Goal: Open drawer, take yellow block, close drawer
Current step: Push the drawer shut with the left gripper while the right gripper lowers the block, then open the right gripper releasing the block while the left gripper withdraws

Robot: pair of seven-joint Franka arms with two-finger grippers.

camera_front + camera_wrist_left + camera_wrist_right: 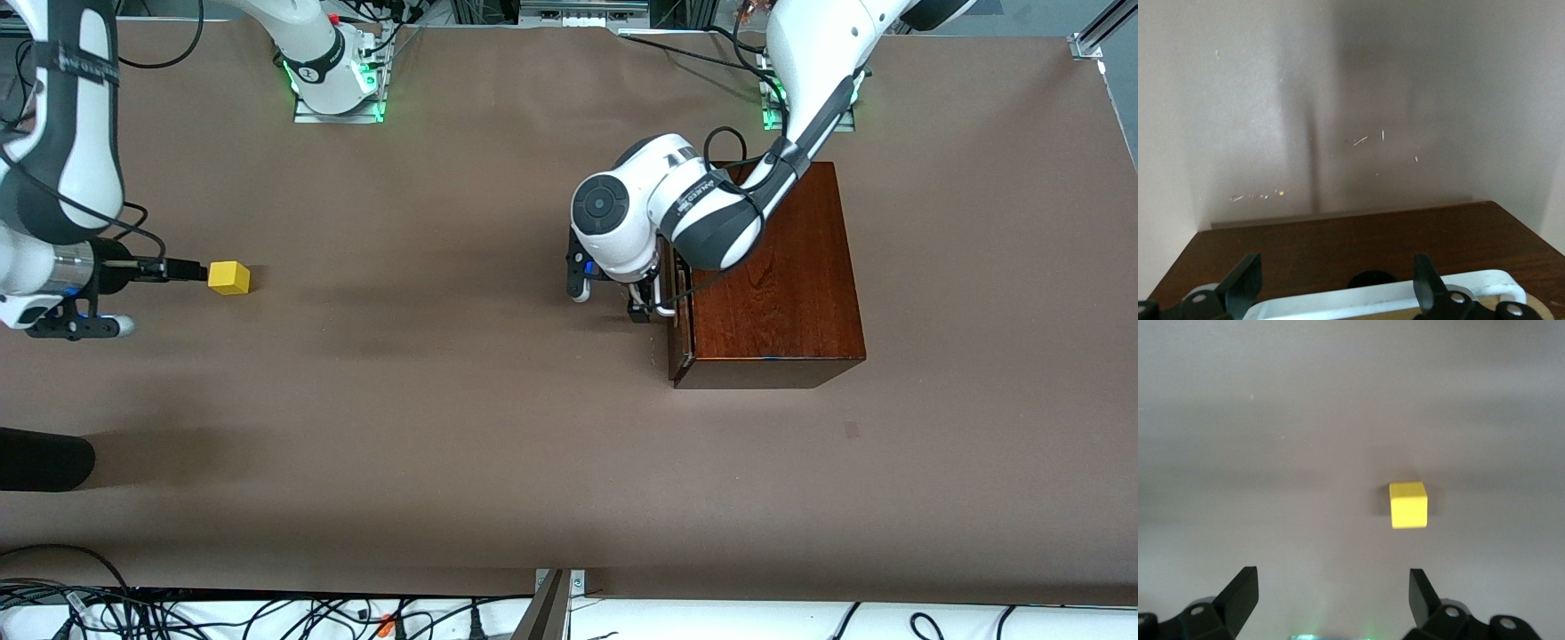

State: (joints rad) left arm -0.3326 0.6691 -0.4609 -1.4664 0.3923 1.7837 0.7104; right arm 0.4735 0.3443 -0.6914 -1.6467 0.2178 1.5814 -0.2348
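I see the brown table (498, 427) filling the front view, and on it, toward the left arm's end, the dark reddish-brown wooden box (778, 284). The left arm reaches down from its base over the box corner, and the right arm hangs at the right arm's end of the table.

The drawer (680, 307) sits in the face of the box that looks toward the right arm's end. In the front view I make out only a thin sliver of it standing out from the box, so it looks nearly pushed in. Its white handle (1405, 297) runs across the left wrist view just between the fingers.

The left gripper (642, 302) is down at that handle. In its wrist view the fingers (1426, 280) stand spread, one on each side of the handle's run, not pinched onto it, so I read this tool as open.

The right gripper (191, 269) is high over the table, pointing at the yellow block. Its fingers (1421, 593) are spread wide with nothing between them.

The yellow block (229, 277) rests on the bare table, well apart from the box, well below the right gripper's tips and free of them.
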